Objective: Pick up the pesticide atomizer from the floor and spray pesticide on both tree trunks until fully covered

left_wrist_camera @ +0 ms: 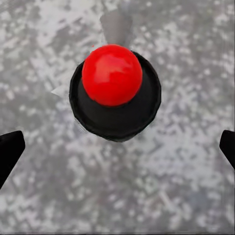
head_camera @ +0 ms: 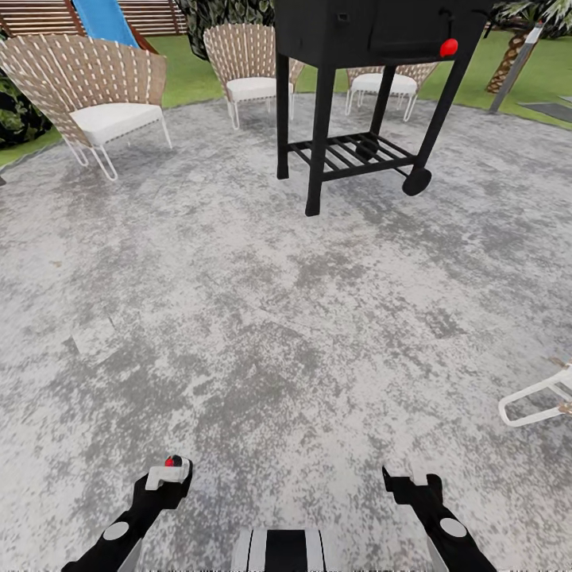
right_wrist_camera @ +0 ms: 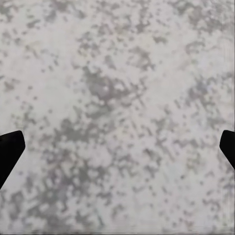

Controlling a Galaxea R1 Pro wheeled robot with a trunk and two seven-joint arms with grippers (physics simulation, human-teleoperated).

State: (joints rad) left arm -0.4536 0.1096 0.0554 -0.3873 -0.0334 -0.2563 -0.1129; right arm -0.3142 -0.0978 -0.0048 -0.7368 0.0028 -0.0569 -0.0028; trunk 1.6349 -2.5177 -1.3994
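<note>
While the robot faces across the mottled grey floor (head_camera: 262,318), its left gripper (head_camera: 168,475) hangs low at the near edge of the head view with the pesticide atomizer (head_camera: 170,469) right at its tip, a black body with a small red knob on top. In the left wrist view the atomizer (left_wrist_camera: 115,93) appears end-on as a red ball seated in a black round collar, lying between the two dark fingertips (left_wrist_camera: 10,152), which stand far out at either side and are well apart from it; the jaws are spread wide, and the pictures do not show what bears the bottle. The right gripper (head_camera: 411,483) hovers over bare paving, its jaws likewise spread with nothing between them. Farther off stand a black grill (head_camera: 357,87) on legs, three woven chairs (head_camera: 95,95), and a strip of lawn (head_camera: 548,79) beyond the curved edge.
</note>
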